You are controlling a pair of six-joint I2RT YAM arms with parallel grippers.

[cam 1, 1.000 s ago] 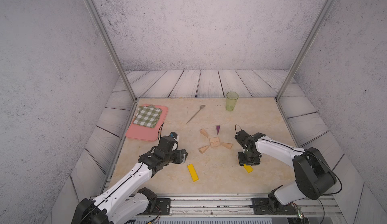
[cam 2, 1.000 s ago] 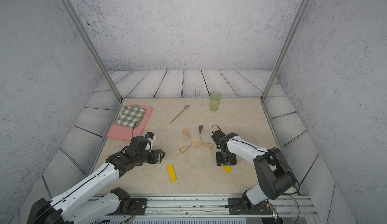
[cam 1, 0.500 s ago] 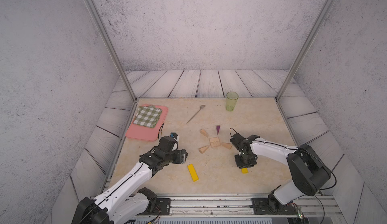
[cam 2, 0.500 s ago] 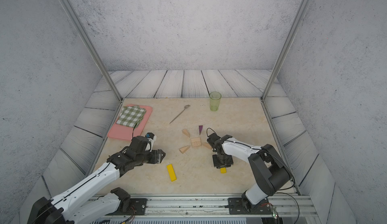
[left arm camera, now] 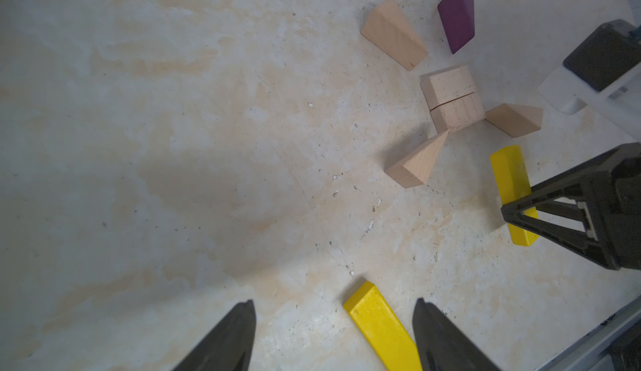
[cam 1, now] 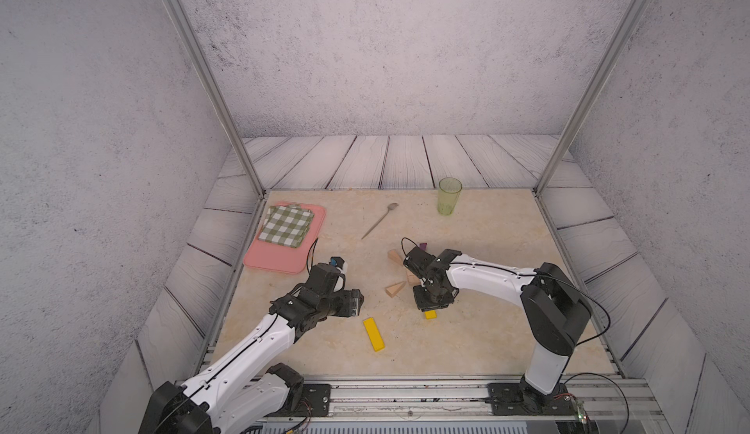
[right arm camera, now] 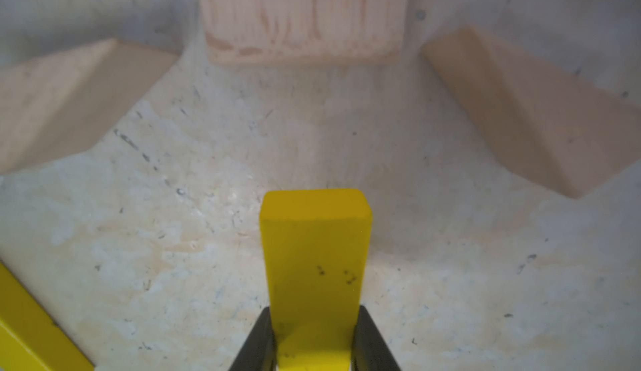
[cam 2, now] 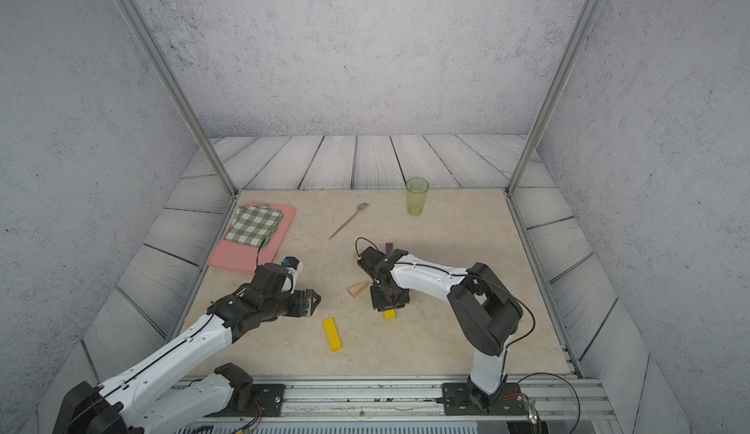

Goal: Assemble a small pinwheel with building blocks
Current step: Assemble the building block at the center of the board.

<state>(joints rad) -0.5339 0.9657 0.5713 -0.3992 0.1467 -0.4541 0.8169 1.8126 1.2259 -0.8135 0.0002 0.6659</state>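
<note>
The pinwheel lies part-built mid-table: a pale wooden square centre [left arm camera: 451, 98] with wooden wedges [left arm camera: 393, 34] [left arm camera: 414, 163] [left arm camera: 515, 119] and a purple wedge [left arm camera: 456, 17] around it. My right gripper [right arm camera: 314, 313] [cam 1: 430, 304] is shut on a short yellow bar [right arm camera: 314, 248] [cam 2: 390, 314], low over the table. The bar's free end points at the centre [right arm camera: 305, 15], a gap away, between two wedges. A second yellow bar [cam 1: 373, 333] [left arm camera: 379, 327] lies flat nearer the front. My left gripper [left arm camera: 334, 302] [cam 1: 357, 302] stands open, with that bar clear of its fingertips and untouched.
A translucent green cup [cam 1: 449, 195] stands at the back. A thin metal spoon [cam 1: 379, 221] lies to the left of it. A pink tray [cam 1: 280, 259] with a folded green-checked cloth [cam 1: 286, 225] sits at the back left. The metal rail [cam 1: 406, 391] runs along the front edge.
My right gripper has shut on the short yellow bar and carried it left, to in front of the wooden centre. The left arm has stayed put.
</note>
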